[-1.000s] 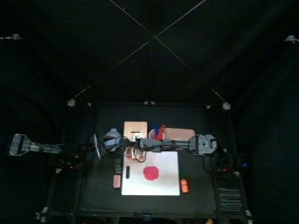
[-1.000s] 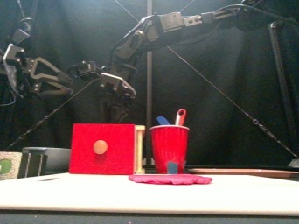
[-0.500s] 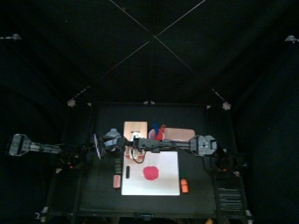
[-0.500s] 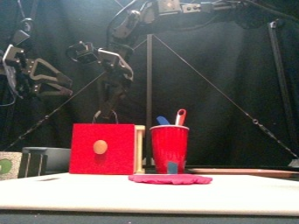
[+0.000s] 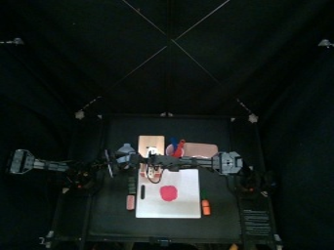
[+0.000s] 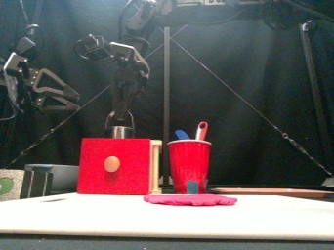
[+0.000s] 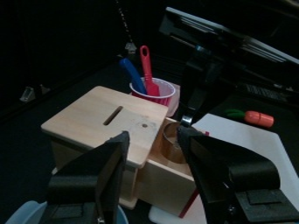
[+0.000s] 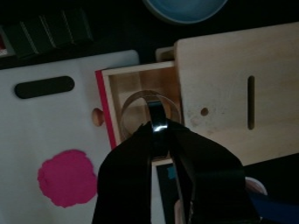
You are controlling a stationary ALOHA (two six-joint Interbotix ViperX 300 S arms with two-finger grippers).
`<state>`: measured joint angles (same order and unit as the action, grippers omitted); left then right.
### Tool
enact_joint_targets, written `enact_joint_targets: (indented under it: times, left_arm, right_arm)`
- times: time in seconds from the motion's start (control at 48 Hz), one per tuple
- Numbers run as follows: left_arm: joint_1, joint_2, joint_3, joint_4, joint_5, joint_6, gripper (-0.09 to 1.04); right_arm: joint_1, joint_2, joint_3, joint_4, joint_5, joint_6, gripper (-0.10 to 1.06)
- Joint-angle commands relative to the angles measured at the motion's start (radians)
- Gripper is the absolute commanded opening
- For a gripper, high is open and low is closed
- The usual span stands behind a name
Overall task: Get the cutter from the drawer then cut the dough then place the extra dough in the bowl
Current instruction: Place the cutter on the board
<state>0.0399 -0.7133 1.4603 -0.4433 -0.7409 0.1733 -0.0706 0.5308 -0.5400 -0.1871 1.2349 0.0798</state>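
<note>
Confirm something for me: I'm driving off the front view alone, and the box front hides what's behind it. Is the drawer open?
Observer: Yes. The right wrist view shows the drawer pulled out of the wooden box toward the white board.
Operator: Does the right arm actually have the cutter?
Observer: The right end effector has its jaws shut on the wire handle of the cutter, directly over the open drawer.
Operator: And the left arm?
Observer: The left end effector is open and holds nothing, pointed at the box.
</note>
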Motion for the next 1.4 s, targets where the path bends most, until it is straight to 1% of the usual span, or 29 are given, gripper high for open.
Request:
enact_joint_targets:
  times: [0.021,0.146,0.292,0.417,0.583,0.646,0.75,0.875,0.979,1.042,1.062,1.167,1.25,1.292,1.396]
  left_arm:
    - [0.002,0.002,-0.012,0.0,-0.003,0.002,0.84]
    - [0.002,0.002,-0.015,0.0,-0.003,0.002,0.84]
    - [0.011,0.002,-0.02,0.0,-0.003,0.002,0.84]
    - [0.017,0.002,-0.026,0.0,-0.003,0.002,0.84]
    - [0.023,0.002,-0.043,0.0,-0.003,0.002,0.84]
    - [0.026,0.002,-0.051,0.0,-0.003,0.003,0.84]
    - [0.032,0.002,-0.064,0.0,-0.003,0.003,0.85]
    - [0.038,0.002,-0.081,0.0,-0.003,0.003,0.85]
    - [0.043,0.002,-0.092,0.0,-0.003,0.003,0.85]
    - [0.044,0.002,-0.098,0.0,-0.003,0.003,0.85]
    - [0.048,0.002,-0.101,0.0,-0.003,0.003,0.85]
    - [0.058,0.002,-0.112,0.0,-0.003,0.003,0.85]
    - [0.077,0.002,-0.124,0.0,-0.003,0.003,0.86]
    - [0.083,0.002,-0.127,0.0,-0.003,0.003,0.86]
    - [0.106,0.002,-0.147,0.0,-0.003,0.003,0.86]
  right_arm:
    - [0.0,-0.083,-0.023,0.005,0.005,0.002,0.48]
    - [-0.002,-0.121,-0.005,0.025,0.025,0.003,0.44]
    - [0.0,-0.19,0.063,0.055,0.029,0.002,0.39]
    - [-0.002,-0.256,0.149,0.071,0.029,0.002,0.39]
    - [0.0,-0.368,0.299,0.071,0.028,0.011,0.39]
    - [0.003,-0.411,0.359,0.066,0.021,0.032,0.39]
    - [0.015,-0.485,0.485,0.066,-0.017,0.083,0.39]
    - [0.038,-0.598,0.67,0.069,-0.143,0.155,0.39]
    - [0.063,-0.684,0.825,0.071,-0.249,0.229,0.39]
    - [0.081,-0.723,0.9,0.067,-0.293,0.272,0.39]
    - [0.091,-0.739,0.936,0.064,-0.31,0.298,0.39]
    - [0.12,-0.785,1.043,0.057,-0.368,0.364,0.39]
    - [0.146,-0.798,1.098,0.043,-0.399,0.388,0.39]
    - [0.156,-0.799,1.114,0.038,-0.41,0.388,0.39]
    - [0.201,-0.785,1.163,0.005,-0.449,0.391,0.39]
